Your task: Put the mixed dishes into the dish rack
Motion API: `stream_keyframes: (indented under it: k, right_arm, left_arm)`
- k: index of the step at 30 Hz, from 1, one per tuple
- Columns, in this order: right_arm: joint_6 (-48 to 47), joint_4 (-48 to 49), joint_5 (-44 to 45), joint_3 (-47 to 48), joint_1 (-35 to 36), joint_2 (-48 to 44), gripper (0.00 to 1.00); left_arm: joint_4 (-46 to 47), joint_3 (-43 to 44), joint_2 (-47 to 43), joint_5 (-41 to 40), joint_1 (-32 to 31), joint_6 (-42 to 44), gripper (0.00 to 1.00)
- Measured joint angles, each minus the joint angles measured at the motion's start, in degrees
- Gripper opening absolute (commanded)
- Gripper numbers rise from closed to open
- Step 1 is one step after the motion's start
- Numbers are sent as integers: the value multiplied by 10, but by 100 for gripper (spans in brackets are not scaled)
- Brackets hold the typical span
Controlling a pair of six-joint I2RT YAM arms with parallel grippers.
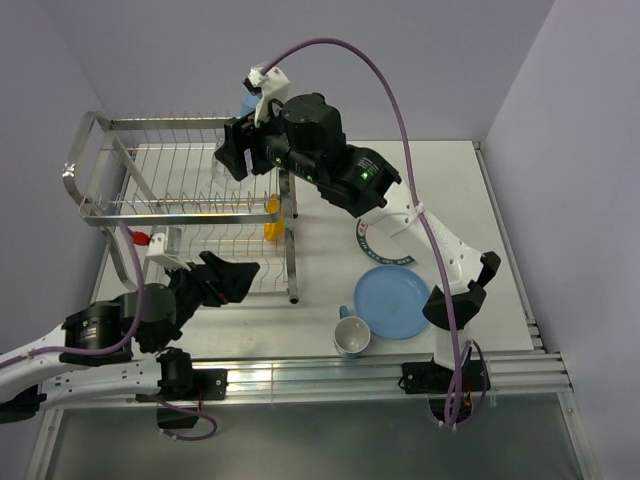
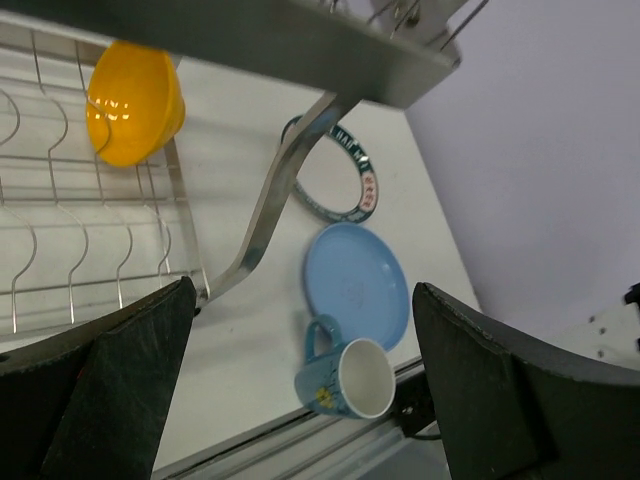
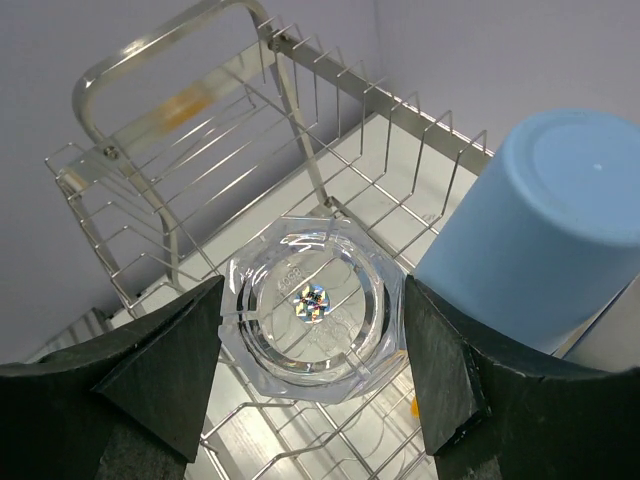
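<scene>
Near the front edge the light blue mug (image 1: 351, 335) and large blue plate (image 1: 392, 302) wait on the table, left gripper (image 1: 232, 279) spread and empty. Farther back, right gripper (image 3: 312, 372) pinches the clear glass (image 3: 314, 305) upside down over the dish rack (image 1: 98, 165) beside the blue tumbler (image 3: 545, 232) — next, probably lower and release it.

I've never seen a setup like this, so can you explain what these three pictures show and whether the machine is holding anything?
Two robot arms are bolted to a table. One picture looks down from above; the other two come from cameras on each wrist. The right gripper has its jaws either side of an upturned clear glass over the dish rack, beside a blue tumbler. The left gripper is open and holds nothing. A yellow-orange bowl sits in the rack. On the table lie a blue plate, a light blue mug and a patterned-rim plate.
</scene>
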Motion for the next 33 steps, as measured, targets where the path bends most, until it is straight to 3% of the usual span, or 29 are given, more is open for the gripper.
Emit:
stream_keyframes:
  k: [14, 16, 20, 23, 29, 33]
  right_arm:
    - [-24, -13, 19, 4, 16, 32, 0]
    - [-24, -8, 23, 6, 16, 36, 7]
    - [-26, -9, 27, 6, 17, 36, 52]
    - [-26, -9, 26, 6, 17, 36, 73]
    - [-33, -16, 35, 9, 21, 35, 88]
    - [-40, -19, 46, 9, 25, 34, 90]
  left_arm:
    - [-3, -44, 21, 43, 0, -11, 96]
    - [-2, -45, 21, 46, 0, -13, 96]
    - [0, -45, 22, 52, 0, -13, 97]
    - [5, -45, 31, 60, 0, -12, 97]
    - [16, -45, 86, 82, 0, -12, 97]
    - [30, -55, 121, 98, 0, -13, 96]
